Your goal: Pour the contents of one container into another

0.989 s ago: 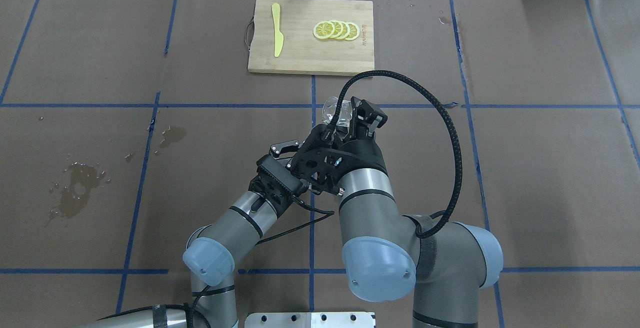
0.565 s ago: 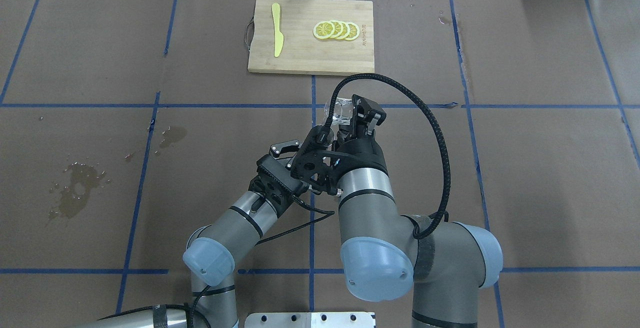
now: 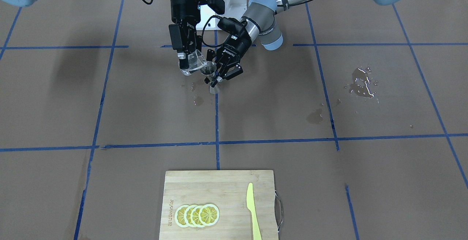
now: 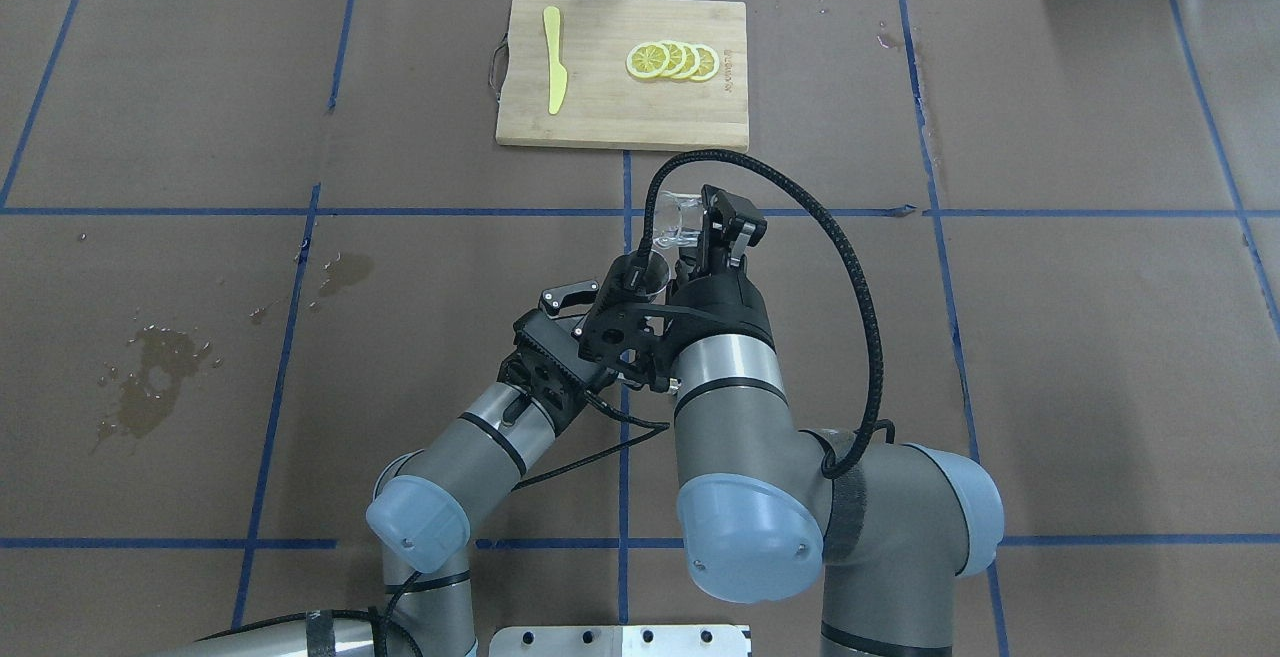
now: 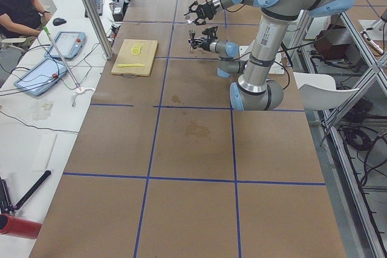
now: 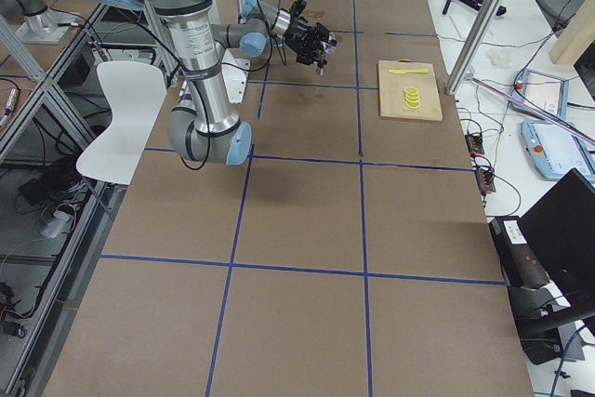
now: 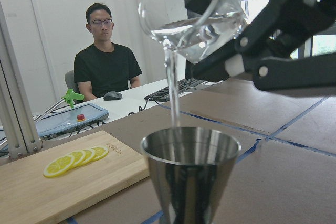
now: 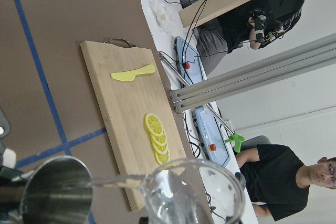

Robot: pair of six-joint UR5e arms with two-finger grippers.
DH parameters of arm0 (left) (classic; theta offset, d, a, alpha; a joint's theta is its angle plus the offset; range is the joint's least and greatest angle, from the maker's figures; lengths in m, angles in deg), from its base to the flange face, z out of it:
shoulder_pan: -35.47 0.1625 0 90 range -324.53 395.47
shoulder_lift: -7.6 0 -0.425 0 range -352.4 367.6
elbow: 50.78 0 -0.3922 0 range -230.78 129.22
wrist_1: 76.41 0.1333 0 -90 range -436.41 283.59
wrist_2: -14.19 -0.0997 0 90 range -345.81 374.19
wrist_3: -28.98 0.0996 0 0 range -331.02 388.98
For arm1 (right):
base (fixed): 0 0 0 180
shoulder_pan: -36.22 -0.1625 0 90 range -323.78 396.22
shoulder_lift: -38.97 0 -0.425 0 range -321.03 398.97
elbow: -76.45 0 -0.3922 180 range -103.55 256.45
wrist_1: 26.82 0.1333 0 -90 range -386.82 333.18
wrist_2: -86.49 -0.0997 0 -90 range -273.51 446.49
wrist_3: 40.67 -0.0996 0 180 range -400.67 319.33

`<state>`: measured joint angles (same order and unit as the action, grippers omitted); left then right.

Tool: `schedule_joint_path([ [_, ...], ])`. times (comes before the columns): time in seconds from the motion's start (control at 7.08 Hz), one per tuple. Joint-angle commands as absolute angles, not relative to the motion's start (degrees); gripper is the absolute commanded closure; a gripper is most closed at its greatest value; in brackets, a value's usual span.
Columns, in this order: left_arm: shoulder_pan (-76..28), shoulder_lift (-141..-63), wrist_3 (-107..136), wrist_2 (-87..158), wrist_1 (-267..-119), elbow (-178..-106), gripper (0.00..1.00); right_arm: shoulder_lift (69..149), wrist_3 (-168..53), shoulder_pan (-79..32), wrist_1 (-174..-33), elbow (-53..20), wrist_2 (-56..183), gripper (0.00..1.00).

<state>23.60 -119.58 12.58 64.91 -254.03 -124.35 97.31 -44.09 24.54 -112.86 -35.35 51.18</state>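
The clear glass measuring cup (image 7: pixel 191 17) is tipped over the steel jigger (image 7: pixel 190 174), and a thin stream of water (image 7: pixel 172 95) runs from its lip into the jigger's upper cone. My right gripper (image 4: pixel 703 227) is shut on the cup (image 4: pixel 676 217). My left gripper (image 3: pixel 216 76) is shut on the jigger (image 3: pixel 208 69) at its waist and holds it upright just above the table. In the front view the cup (image 3: pixel 193 64) is held above the jigger's rim. The right wrist view shows the cup (image 8: pixel 195 199) and jigger mouth (image 8: pixel 53 196) side by side.
A wooden cutting board (image 4: pixel 610 112) at the far edge carries lemon slices (image 4: pixel 672 61) and a yellow knife (image 4: pixel 553 59). Wet stains (image 4: pixel 150 377) mark the paper on the left, and droplets (image 3: pixel 197 99) lie below the jigger. Operators sit beyond the table.
My right gripper has tipped the glass cup further. The left arm has held still.
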Motion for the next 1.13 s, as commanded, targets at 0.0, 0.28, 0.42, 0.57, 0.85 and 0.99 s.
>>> schedule_joint_path([
  [0.0, 23.6, -119.6, 12.5, 64.9, -254.0, -124.3, 1.00, 97.2, -40.1, 24.5, -112.9, -35.4, 52.0, 1.00],
  [0.28, 23.6, -119.6, 12.5, 64.9, -254.0, -124.3, 1.00, 97.2, -37.7, 24.5, -113.3, -35.4, 52.6, 1.00],
  [0.42, 23.6, -119.6, 12.5, 64.9, -254.0, -124.3, 1.00, 97.2, -35.4, 24.4, -113.9, -35.4, 53.1, 1.00],
  [0.57, 23.6, -119.6, 12.5, 64.9, -254.0, -124.3, 1.00, 97.2, -35.0, 24.5, -114.0, -35.4, 53.4, 1.00],
  [0.85, 23.6, -119.6, 12.5, 64.9, -254.0, -124.3, 1.00, 97.2, -33.3, 24.5, -114.0, -35.4, 53.4, 1.00],
  [0.99, 23.6, -119.6, 12.5, 64.9, -254.0, -124.3, 1.00, 97.0, -31.8, 24.5, -114.0, -35.4, 53.4, 1.00],
])
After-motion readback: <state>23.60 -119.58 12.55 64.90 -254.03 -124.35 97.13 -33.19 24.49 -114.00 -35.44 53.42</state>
